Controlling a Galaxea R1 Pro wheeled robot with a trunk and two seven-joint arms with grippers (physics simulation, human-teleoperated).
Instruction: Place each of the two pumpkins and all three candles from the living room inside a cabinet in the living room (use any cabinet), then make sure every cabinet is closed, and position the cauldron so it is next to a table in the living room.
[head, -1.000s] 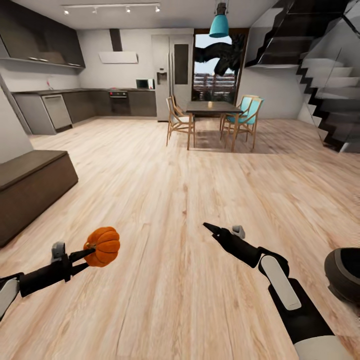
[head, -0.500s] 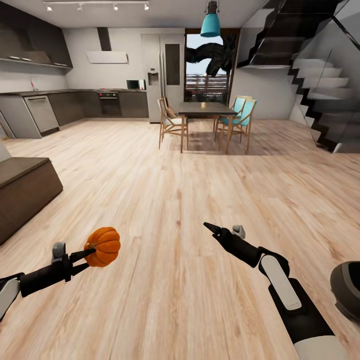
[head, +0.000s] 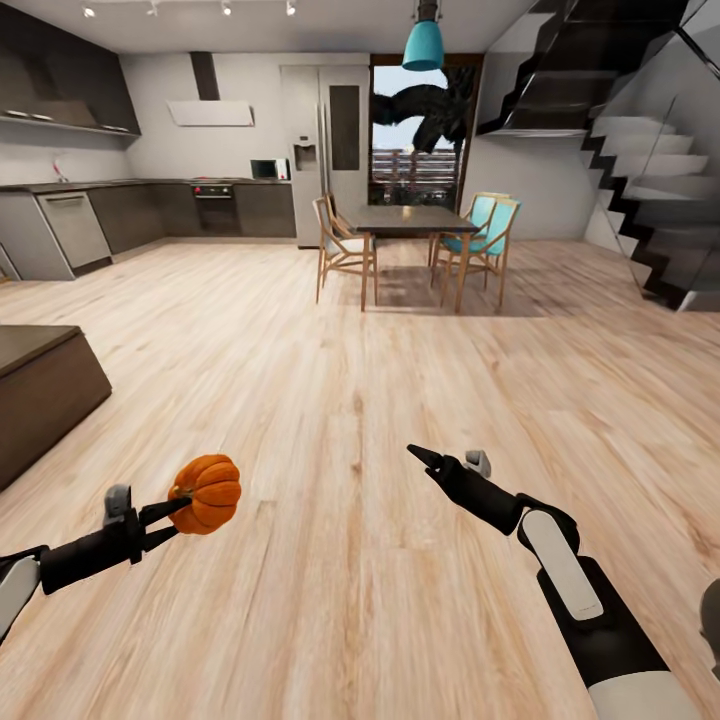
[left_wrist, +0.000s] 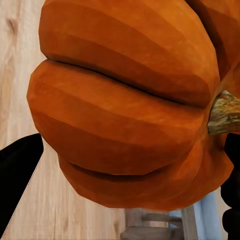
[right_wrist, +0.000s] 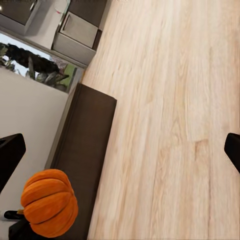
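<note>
Orange pumpkin (head: 206, 492), stem sideways, pinched in the left gripper (head: 178, 512) above bare wood floor (head: 380, 400). Dark cabinet (head: 40, 390) well off to the pumpkin's left. Right gripper (head: 428, 459) empty, fingers spread wide apart, to the pumpkin's right. Dining table (head: 412, 222) and chairs far beyond.
</note>
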